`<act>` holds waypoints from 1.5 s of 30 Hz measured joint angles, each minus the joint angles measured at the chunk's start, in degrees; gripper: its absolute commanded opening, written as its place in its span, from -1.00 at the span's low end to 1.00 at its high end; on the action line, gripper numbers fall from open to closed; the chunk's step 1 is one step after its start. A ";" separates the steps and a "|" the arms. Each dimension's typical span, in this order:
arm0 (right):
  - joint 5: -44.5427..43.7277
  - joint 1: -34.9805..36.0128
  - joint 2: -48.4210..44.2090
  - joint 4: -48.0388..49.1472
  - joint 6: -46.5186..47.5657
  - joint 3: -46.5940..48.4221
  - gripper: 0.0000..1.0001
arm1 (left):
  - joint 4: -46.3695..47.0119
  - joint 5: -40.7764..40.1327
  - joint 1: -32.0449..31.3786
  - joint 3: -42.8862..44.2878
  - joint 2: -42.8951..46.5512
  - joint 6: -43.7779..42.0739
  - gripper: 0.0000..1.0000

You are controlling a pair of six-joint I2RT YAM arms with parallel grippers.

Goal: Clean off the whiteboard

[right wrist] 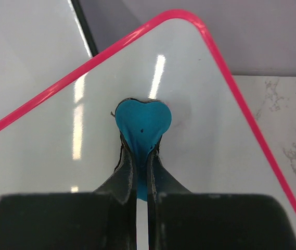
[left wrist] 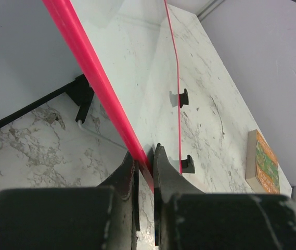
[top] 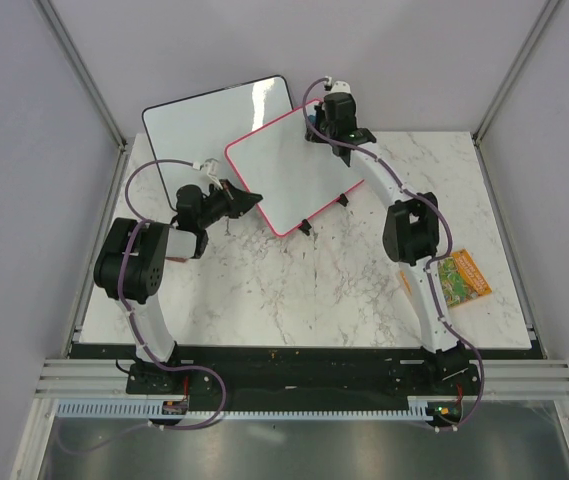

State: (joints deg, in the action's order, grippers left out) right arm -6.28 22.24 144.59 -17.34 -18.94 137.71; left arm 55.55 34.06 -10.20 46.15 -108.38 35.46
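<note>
The whiteboard has a pink-red frame and stands tilted on the marble table, its black feet along the near edge. My left gripper is shut on its left frame edge; in the left wrist view the fingers pinch the pink rim. My right gripper is at the board's far corner, shut on a blue heart-shaped eraser. The eraser lies flat against the white surface. What shows of the surface is plain white.
A larger black-framed whiteboard lies behind and partly under the pink one. A small colourful box sits near the table's right edge, also seen from the left wrist. Grey walls close in the table on three sides.
</note>
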 measured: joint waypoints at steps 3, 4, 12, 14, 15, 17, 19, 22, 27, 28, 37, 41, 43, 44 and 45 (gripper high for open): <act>1.01 -2.21 1.33 -0.90 -0.37 1.70 -1.00 | 0.37 0.00 -0.28 0.09 0.26 0.00 -0.97; 1.16 -2.86 1.60 -1.11 -0.35 1.92 -1.00 | 0.52 0.00 -0.39 0.13 0.31 0.00 -0.96; 4.02 -5.35 1.60 -1.11 0.33 -0.31 -1.00 | 0.79 0.04 -0.68 0.22 0.52 0.02 -0.96; 3.80 -5.35 -0.02 0.31 0.81 -3.54 -1.00 | 0.74 0.07 -0.81 0.22 0.68 0.00 -0.97; 3.37 -5.22 -1.27 1.68 1.16 -6.14 -1.00 | 0.68 0.09 -0.81 0.22 0.76 -0.04 -0.97; 1.75 -4.59 -4.50 4.02 1.70 -12.31 -1.00 | 0.61 0.26 -0.83 0.22 0.81 -0.37 -0.96; -0.48 -3.52 -8.17 7.43 2.16 -19.56 -1.00 | 0.42 0.44 -0.81 0.22 0.81 -0.74 -0.96; -4.46 -1.09 -13.11 11.41 2.69 -29.11 -1.00 | 0.13 0.52 -0.81 0.20 0.83 -1.16 -0.97; -12.15 4.61 -16.57 13.29 4.39 -35.65 -1.00 | -0.81 0.33 -0.59 0.17 0.83 -1.25 -0.96; -13.46 5.73 -16.83 13.20 4.50 -36.09 -1.00 | -1.31 0.20 -0.52 0.17 0.83 -1.25 -0.96; -19.28 13.84 -17.27 5.51 5.16 -33.70 -1.00 | -3.28 -1.01 -0.26 -0.46 0.83 -1.53 -0.96; -18.38 15.50 -19.15 5.49 5.03 -36.33 -1.00 | -3.23 -0.90 -0.26 -0.52 0.83 -2.21 -0.96; -16.96 16.02 -21.07 7.08 4.70 -39.58 -1.00 | -3.10 -0.63 -0.26 -0.59 0.83 -2.58 -0.97; -16.13 16.31 -22.16 8.07 4.50 -41.57 -1.00 | -2.91 -0.42 -0.26 -0.63 0.83 -2.84 -0.96; -15.37 16.65 -23.50 9.20 4.20 -43.82 -1.00 | -2.67 -0.24 -0.26 -0.70 0.83 -3.17 -0.97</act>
State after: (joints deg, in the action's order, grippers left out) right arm -21.65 38.89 121.10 -8.14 -14.74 93.89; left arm 52.88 33.82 -10.46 45.45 -107.55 32.29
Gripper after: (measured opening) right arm 0.045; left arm 0.094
